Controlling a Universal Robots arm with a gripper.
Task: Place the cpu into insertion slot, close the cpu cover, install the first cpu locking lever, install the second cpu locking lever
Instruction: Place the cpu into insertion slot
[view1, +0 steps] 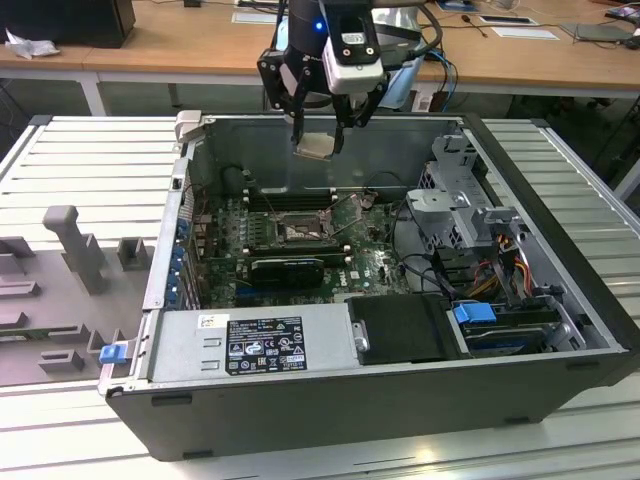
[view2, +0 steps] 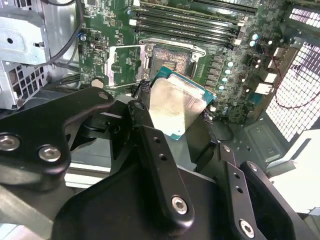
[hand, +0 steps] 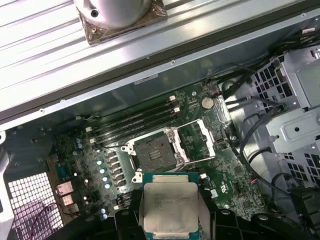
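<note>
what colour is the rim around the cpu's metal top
Teal-green, framing the silvery top of the cpu; clearest in the second wrist view.

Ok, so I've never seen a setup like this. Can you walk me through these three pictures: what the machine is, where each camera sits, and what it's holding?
It is a robot arm working over an open computer case that lies on its side on a ribbed metal table. The exterior view comes from a camera off the arm. Both wrist views come from cameras riding on the arm, looking into the case. The arm's fingers are shut on a small square processor chip, held in the air above the circuit board. On that board, the socket meant for the chip is bare, and its metal cover is swung open beside it.
</note>
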